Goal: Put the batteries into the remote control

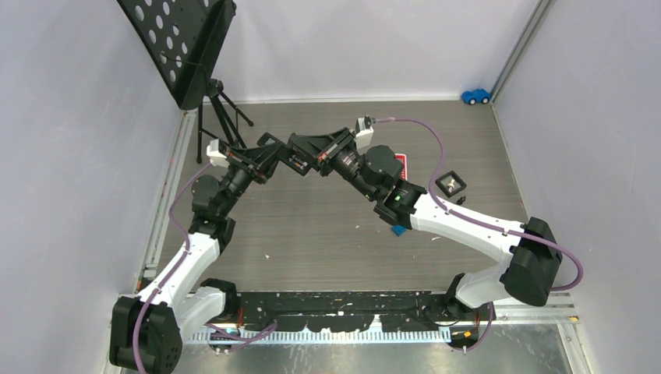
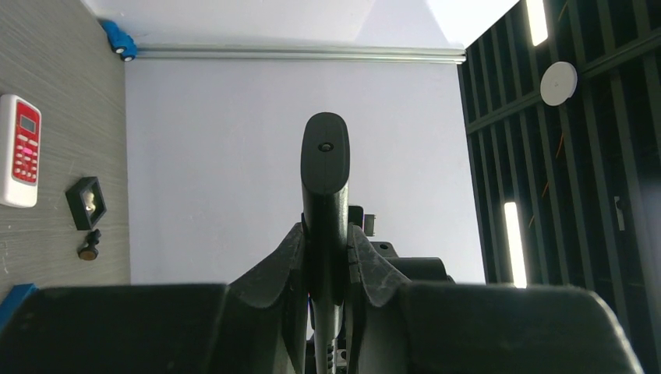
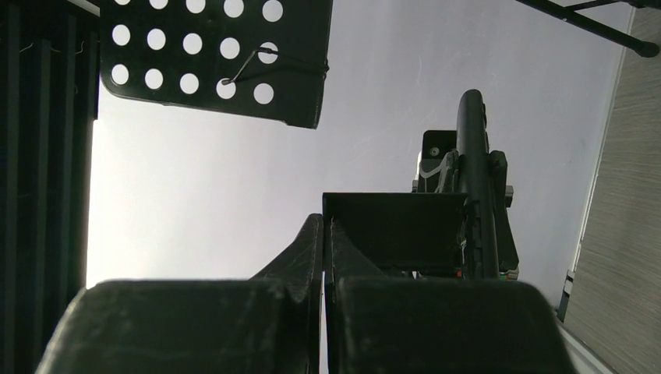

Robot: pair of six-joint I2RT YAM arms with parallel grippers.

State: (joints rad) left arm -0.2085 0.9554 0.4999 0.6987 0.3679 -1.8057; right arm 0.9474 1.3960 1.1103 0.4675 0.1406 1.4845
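Holding, entry 1: black remote [image 2: 325, 156] is pinched by the left gripper [image 2: 325, 238], its long axis run toward 12 o'clock in the left wrist view. Entry 2: right gripper [image 3: 322, 234] is pressed together, the remote's thin black battery cover held. Entry 3: small dark cylinder [image 1: 461, 200], taken for a battery, is laid on the table [image 1: 312, 234] at 4 o'clock from both grippers in the top view; the right arm is judged nearer; its axis cannot be told.

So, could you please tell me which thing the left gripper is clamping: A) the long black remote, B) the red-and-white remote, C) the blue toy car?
A: in the left wrist view the left gripper is shut on the black remote, while the red-and-white remote lies on the table.
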